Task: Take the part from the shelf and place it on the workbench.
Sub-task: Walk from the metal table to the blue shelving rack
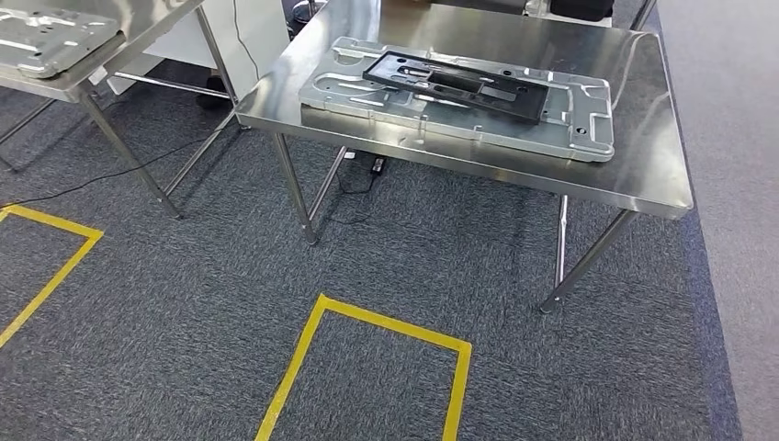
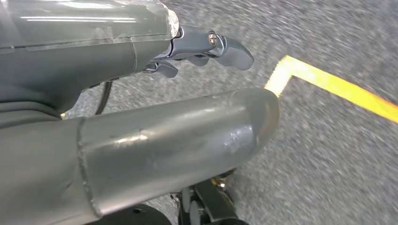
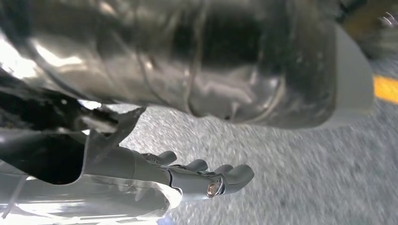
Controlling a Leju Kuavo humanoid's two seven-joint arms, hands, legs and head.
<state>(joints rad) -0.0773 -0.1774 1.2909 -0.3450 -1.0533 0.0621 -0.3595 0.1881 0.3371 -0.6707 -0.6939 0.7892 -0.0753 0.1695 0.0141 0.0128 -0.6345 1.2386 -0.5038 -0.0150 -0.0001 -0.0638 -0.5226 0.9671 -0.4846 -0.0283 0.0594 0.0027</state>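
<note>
1. Where the head view looks down across grey carpet [image 1: 459, 257], a steel desk [image 1: 643, 175] stands ahead, and on it lies a pale metal fixture plate [image 1: 588, 119] with raised edges and cut-outs.
2. The part [image 1: 459, 84], a flat black piece, lies on top of that fixture plate, running along its length and set somewhat askew to it.
3. A second desk [image 1: 69, 87] stands at the far left, well apart from the first, carrying another pale fixture plate [image 1: 41, 41] at the picture's edge.
4. Yellow tape [image 1: 367, 317] marks open rectangles on the carpet, one near the middle and one at the left edge.
5. A black cable [image 1: 92, 177] trails over the carpet under the left desk.
6. The left hand [image 2: 206, 49] hangs over the carpet beside a line of yellow tape; its fingers [image 2: 234, 51] are loosely extended and apart from the thick thumb, holding nothing.
7. The right hand [image 3: 202, 176] also hangs over the carpet, with its fingers [image 3: 237, 174] stretched out side by side and nothing in them.
</note>
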